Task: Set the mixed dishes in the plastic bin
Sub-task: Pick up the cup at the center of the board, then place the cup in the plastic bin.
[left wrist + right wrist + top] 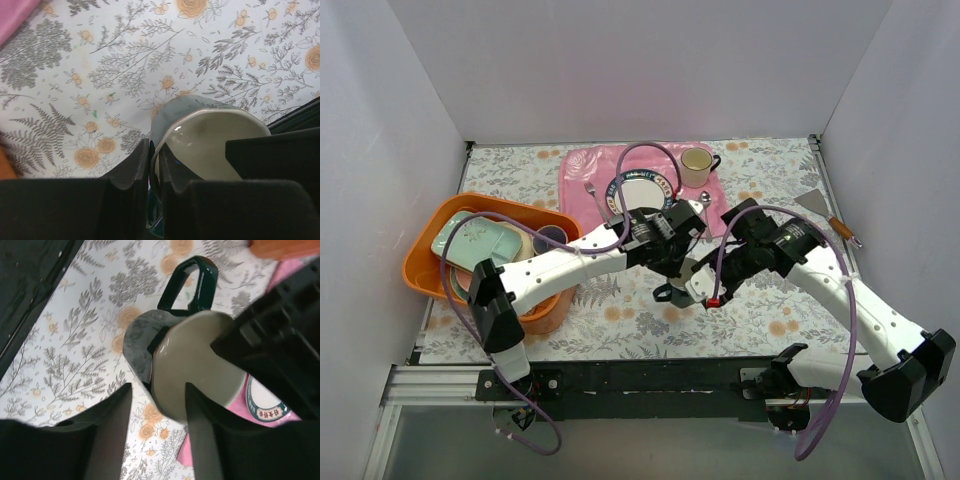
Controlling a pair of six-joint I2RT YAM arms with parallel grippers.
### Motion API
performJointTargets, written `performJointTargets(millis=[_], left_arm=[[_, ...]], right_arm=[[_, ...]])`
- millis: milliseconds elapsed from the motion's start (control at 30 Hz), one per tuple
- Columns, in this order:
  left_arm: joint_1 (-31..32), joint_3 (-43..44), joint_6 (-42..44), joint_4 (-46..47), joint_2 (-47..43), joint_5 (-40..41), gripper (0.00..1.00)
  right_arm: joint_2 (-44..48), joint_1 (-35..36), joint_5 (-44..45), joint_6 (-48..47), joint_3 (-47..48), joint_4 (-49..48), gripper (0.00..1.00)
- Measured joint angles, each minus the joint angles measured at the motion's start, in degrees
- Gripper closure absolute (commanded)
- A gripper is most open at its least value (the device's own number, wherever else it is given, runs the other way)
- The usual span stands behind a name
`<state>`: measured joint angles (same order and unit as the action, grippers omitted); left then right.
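handover: dark green enamel mug [210, 137] being clamped between left gripper [152, 150] fingers, right gripper [157, 390] fingers being held apart; carry into orange plastic bin [418, 268] being judged next.

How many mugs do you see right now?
3: a cream mug on the pink mat, a dark green mug in the left gripper, and seemingly a dark mug in the orange bin. Others may be hidden there.

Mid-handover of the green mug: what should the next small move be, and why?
Probably draw the right tool back off the mug: its jaws stand apart around the wall, while the left tool is clamped on the rim and can carry it to the bin.
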<state>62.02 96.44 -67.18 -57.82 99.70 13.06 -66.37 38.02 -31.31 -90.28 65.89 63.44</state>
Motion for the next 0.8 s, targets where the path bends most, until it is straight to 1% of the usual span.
performJointTargets(millis=[33,67,167,300,533,800], left_arm=[[-0.2,-0.5,-0.1,-0.2,-1.0,0.5,1.0],[-0.5,-0.8,-0.2,-0.8,-2.1,1.2,1.0],[-1.3,-1.2,-0.5,-1.8,-6.0,2.9,1.0],[-2.8,-1.8,-0.8,-2.4,-10.3,4.7,1.0],[-7.1,-2.1,-0.6,-7.3,-17.9,8.1,1.0],[-14.3,1.3,3.7,-13.4,-25.7,14.0,1.0]], right_arm=[[0.4,-0.4,-0.9,1.0,0.5,-0.6,0.37],[0.7,-0.9,-2.2,2.1,1.2,-1.1,0.29],[1.4,-2.8,-5.8,4.7,3.1,-2.5,0.23],[2.3,-5.2,-10.8,7.0,5.6,-4.6,0.23],[4.1,-15.5,-15.5,16.1,6.6,-8.5,0.22],[6.8,-24.3,-18.6,27.2,0.7,-17.5,0.22]])
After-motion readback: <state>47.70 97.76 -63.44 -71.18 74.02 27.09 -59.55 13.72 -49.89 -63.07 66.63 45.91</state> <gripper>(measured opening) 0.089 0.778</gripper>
